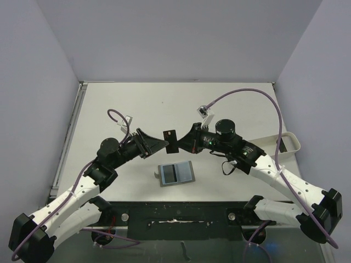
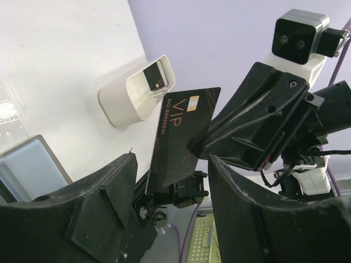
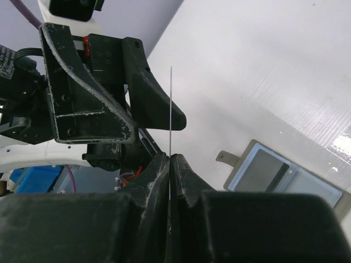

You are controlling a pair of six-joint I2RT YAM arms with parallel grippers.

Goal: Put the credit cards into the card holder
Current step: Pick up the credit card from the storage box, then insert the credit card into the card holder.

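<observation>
Wallet (image 1: 185, 166) lies open, one dark card (image 1: 170, 173) inside. Right gripper (image 3: 170, 164) pinches a black VIP card (image 2: 184, 131) aloft, left gripper (image 1: 162, 143) spread beside it. A spare card (image 2: 155, 75) sits in the tray (image 2: 118, 101).

White tray (image 1: 292, 144) on table (image 1: 137, 104)

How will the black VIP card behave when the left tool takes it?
Probably stiff: the card stands straight out of the right tool, edge-on a straight line in the right wrist view. Likely light, since a pinch at one end holds it. Its smooth, thin faces may slip or pivot, so the open left tool should close squarely.
</observation>
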